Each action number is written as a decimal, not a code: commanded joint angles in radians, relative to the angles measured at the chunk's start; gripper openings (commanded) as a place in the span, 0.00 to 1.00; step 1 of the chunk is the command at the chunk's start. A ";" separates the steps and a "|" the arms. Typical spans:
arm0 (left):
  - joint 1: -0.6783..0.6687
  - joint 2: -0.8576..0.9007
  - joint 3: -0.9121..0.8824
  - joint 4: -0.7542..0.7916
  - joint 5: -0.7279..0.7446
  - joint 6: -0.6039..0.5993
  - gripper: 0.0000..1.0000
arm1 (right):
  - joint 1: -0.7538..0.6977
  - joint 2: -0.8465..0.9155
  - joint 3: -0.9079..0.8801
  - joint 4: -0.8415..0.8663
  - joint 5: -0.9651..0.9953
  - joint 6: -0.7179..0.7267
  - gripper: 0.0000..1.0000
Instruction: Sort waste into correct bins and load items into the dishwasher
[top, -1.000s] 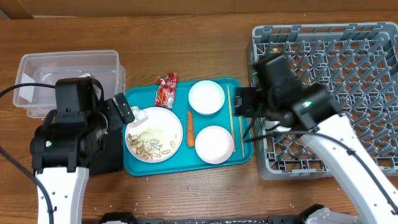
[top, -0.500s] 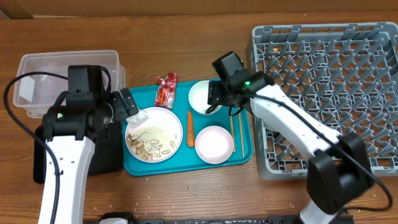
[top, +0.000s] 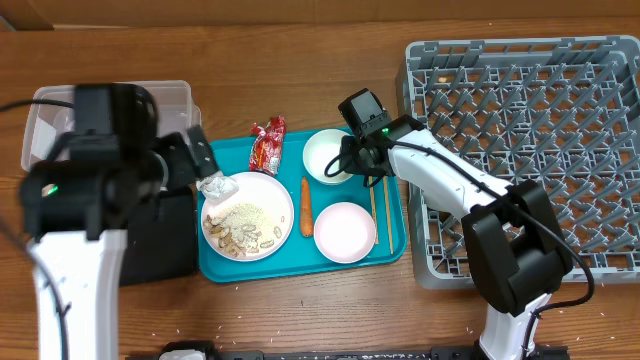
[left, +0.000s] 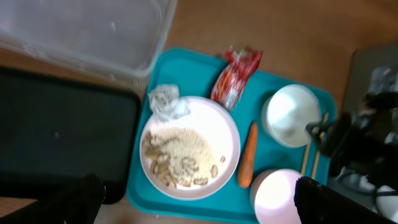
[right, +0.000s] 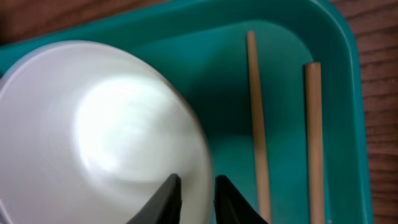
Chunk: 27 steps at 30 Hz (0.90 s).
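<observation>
The right gripper (right: 196, 199) has its two fingers on either side of the white bowl's (right: 106, 137) rim, one inside and one outside. The gap looks nearly closed, so I judge it pinched on that thin edge. The main risk lies there: a smooth bowl held at one point of its rim could pivot or slip out when lifted, drop back on the teal tray (top: 385, 135), or swing into the wall of the dish rack (top: 520, 120) on the hand's far side. The chopsticks (right: 258, 124) lie just beside the outer finger, so a sideways drift could roll them.

The left gripper (top: 195, 160) hangs wide open and holds nothing. Below it the plate (left: 217, 124) carries grain and nut-like scraps, with a crumpled wad (left: 166, 102) at the rim nearest the bins. A careless grab could tip those scraps onto the tray.

Also on the tray are a red wrapper (top: 267, 145), a carrot (top: 306, 205) and a second white bowl (top: 345, 231) — both bowls look empty. Behind the left hand, the clear plastic bin (top: 170, 95) and the black bin (top: 165, 240) show no waste that I can make out. The rack appears to hold a white cup-like item.
</observation>
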<state>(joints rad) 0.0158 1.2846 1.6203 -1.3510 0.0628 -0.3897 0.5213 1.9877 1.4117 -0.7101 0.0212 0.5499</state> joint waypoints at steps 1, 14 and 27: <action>0.011 -0.059 0.157 -0.060 -0.132 0.009 1.00 | -0.002 -0.001 0.006 -0.010 -0.007 -0.004 0.09; 0.011 -0.311 0.251 -0.111 -0.306 0.009 1.00 | -0.013 -0.254 0.093 -0.150 0.076 -0.048 0.04; 0.011 -0.330 0.249 -0.119 -0.306 0.008 1.00 | -0.137 -0.421 0.086 -0.265 1.155 -0.049 0.04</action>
<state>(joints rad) 0.0158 0.9531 1.8614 -1.4723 -0.2218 -0.3897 0.4191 1.5631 1.4918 -0.9752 0.7898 0.5003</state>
